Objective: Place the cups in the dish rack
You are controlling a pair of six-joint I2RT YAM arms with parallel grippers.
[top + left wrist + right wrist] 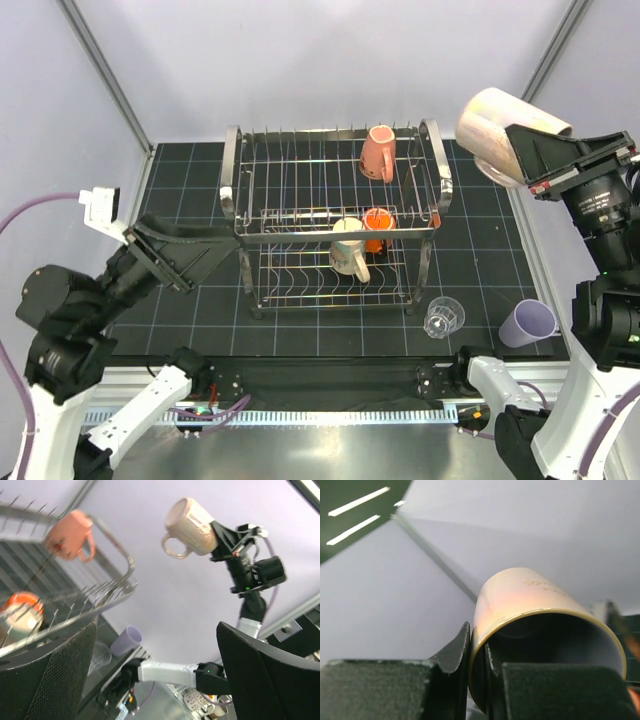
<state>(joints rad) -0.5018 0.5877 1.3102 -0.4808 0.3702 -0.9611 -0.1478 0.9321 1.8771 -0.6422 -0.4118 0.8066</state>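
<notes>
Beige-pink mug [520,600] is pinched at its rim between the right fingers [451,652]; the left fingers [55,680] are spread, dish rack [240,200] just ahead.

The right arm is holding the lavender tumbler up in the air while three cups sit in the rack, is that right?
Not quite: the right gripper holds the beige-pink mug, not the lavender tumbler, which is down on the table. The top external view shows this. The rest is right.

A mug [378,152] sits on the dish rack's [232,170] upper tier, right end.
</notes>
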